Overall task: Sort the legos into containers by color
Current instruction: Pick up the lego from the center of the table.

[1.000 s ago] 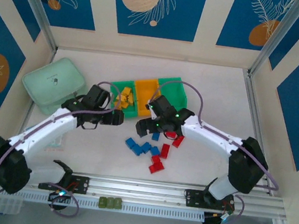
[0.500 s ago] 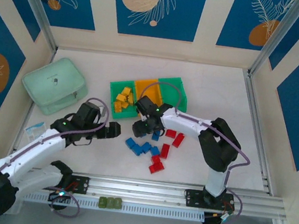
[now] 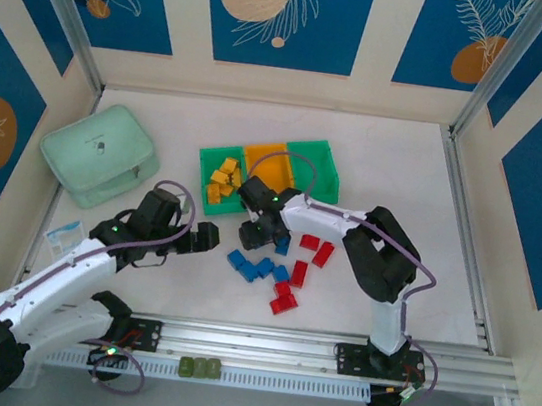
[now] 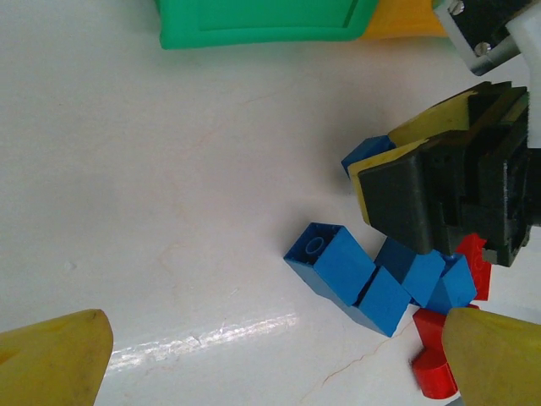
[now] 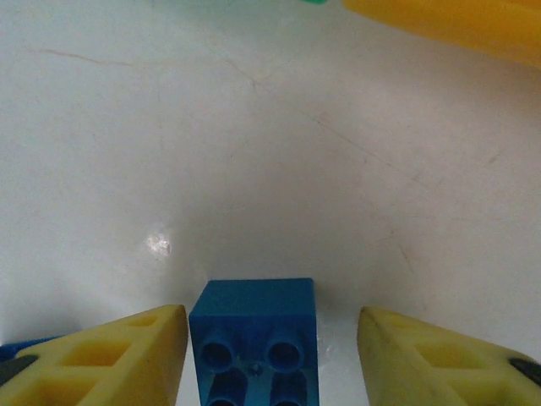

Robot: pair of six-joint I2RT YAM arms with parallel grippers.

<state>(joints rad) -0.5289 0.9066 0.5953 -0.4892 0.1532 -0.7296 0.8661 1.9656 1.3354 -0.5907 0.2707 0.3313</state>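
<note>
Progress: yellow legos (image 3: 222, 178) in left green bin (image 3: 212, 208); blue legos (image 3: 250, 266), red legos (image 3: 289, 288) loose mid-frame. Right gripper (image 3: 264, 238) straddles blue brick (image 5: 254, 338), unclamped; left gripper (image 4: 275, 359) gaping.

Bench (image 3: 397, 170): white, faint marble veining, mildly glossy. A glare streak (image 4: 245, 326) lies on it between the left fingers (image 4: 51, 355); a smaller bright spot (image 5: 157, 245) lies just ahead of the right fingers (image 5: 110, 355). Walls (image 3: 278, 12) beyond and on both sides of the fingers: cream, with blue panels, orange discs and pale leaf outlines. Aluminium posts (image 3: 66, 8) in the far corners; aluminium rail (image 3: 261, 343) behind the fingers. Light even, shadows soft.
</note>
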